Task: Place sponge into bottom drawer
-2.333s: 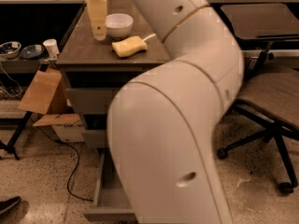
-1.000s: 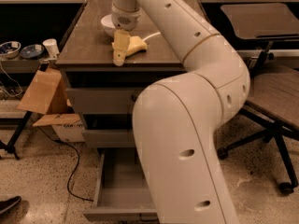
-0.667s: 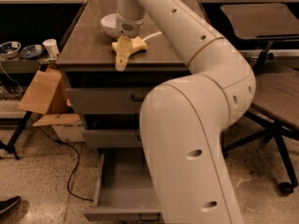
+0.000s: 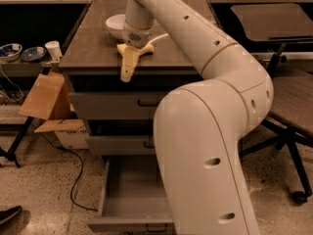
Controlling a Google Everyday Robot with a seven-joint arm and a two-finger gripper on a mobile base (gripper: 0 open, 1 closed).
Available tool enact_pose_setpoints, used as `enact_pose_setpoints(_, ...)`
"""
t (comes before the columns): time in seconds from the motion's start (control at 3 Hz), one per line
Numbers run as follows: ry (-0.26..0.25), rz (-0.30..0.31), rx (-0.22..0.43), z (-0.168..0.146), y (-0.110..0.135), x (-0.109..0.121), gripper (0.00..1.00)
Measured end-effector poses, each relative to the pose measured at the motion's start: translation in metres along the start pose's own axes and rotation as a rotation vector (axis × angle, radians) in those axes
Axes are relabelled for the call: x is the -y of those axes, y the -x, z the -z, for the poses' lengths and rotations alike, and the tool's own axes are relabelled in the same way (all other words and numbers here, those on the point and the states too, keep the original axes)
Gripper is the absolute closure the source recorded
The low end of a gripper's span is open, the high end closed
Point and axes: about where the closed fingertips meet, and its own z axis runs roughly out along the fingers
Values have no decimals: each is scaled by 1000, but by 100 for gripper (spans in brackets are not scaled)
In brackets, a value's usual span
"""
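The pale yellow sponge (image 4: 145,47) lies on the brown cabinet top (image 4: 88,43), near its front edge and in front of the white bowl (image 4: 114,24). My gripper (image 4: 128,71) reaches down from the arm's wrist right at the sponge's middle and covers part of it. It does not hold the sponge. The bottom drawer (image 4: 128,223) is pulled open below, grey inside, with nothing visible in it. My arm's big white link hides its right part.
Two upper grey drawers (image 4: 113,105) (image 4: 115,144) are closed. A cardboard piece (image 4: 43,95) leans at the cabinet's left, with a cable on the floor. An office chair (image 4: 293,106) stands to the right. Small bowls (image 4: 11,51) sit on a low shelf at far left.
The arm has come down over the cabinet top. The gripper has come from near the back onto the sponge's middle and edged toward the front. The sponge stays on the top.
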Motion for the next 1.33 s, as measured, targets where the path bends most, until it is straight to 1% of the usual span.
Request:
enact_pose_setpoints(0.33, 16, -2, 3, -5, -3, -4, 19)
enact_pose_setpoints(0.67, 16, -17, 7, -1, -7, -7, 50)
enact_pose_setpoints(1.33, 16, -17, 7, 13, -3, -6, 97)
